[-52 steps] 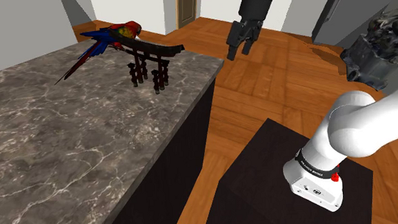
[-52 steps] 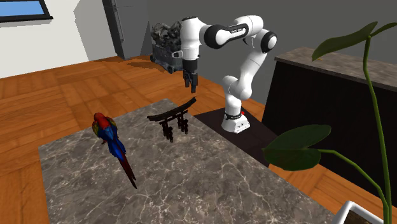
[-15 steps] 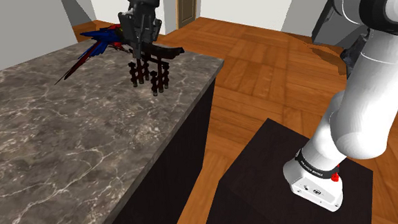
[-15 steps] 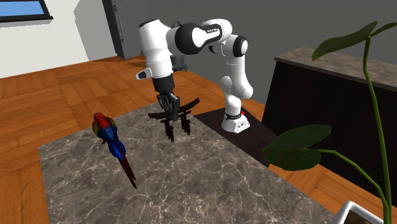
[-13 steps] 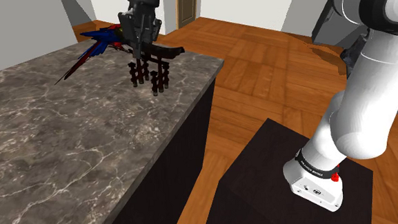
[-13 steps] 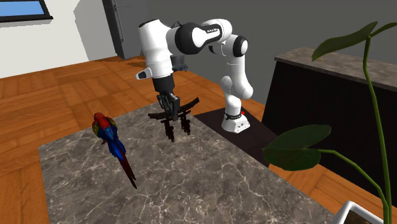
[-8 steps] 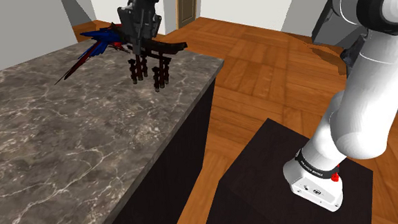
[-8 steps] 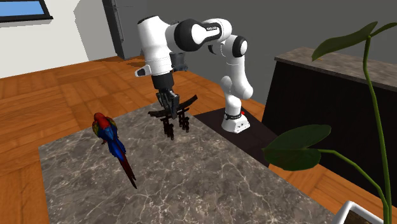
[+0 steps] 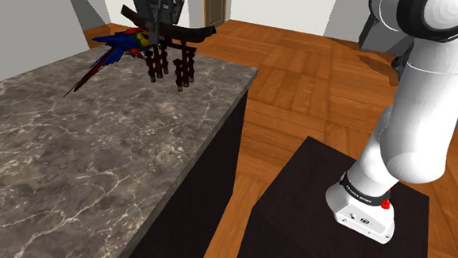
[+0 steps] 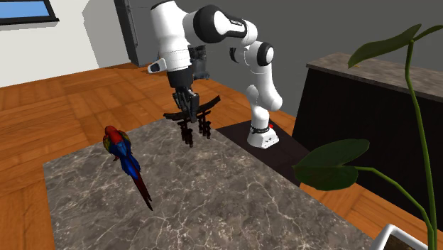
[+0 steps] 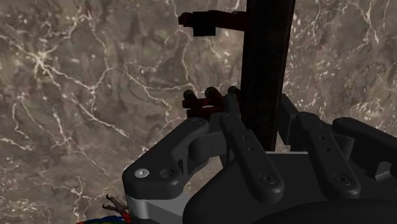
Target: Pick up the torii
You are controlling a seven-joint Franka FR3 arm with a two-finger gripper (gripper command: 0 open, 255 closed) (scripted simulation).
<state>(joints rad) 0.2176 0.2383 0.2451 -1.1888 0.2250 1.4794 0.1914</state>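
The torii [image 9: 178, 61] is a small dark brown gate with a curved roof beam and reddish posts. It hangs a little above the far end of the marble counter [image 9: 101, 154], near the edge. My black gripper [image 9: 161, 25] comes down from above and is shut on its roof beam. In the second exterior view the torii [image 10: 194, 122] hangs below the gripper [image 10: 187, 106], its feet off the stone. In the wrist view the dark beam [image 11: 267, 63] runs between my fingers [image 11: 245, 143], which clasp it, with marble far beneath.
A red and blue parrot figure [image 9: 120, 46] lies on the counter just behind the torii; it is also on the stone [image 10: 126, 160] in the second exterior view. The counter drops off to a wooden floor [image 9: 313, 97]. My dark stand [image 9: 302, 200] is below. A leafy plant [image 10: 341, 163] stands close to the camera.
The gripper closed on the torii's roof beam and has risen. The torii has left the counter and moved up with it. The parrot has not moved.
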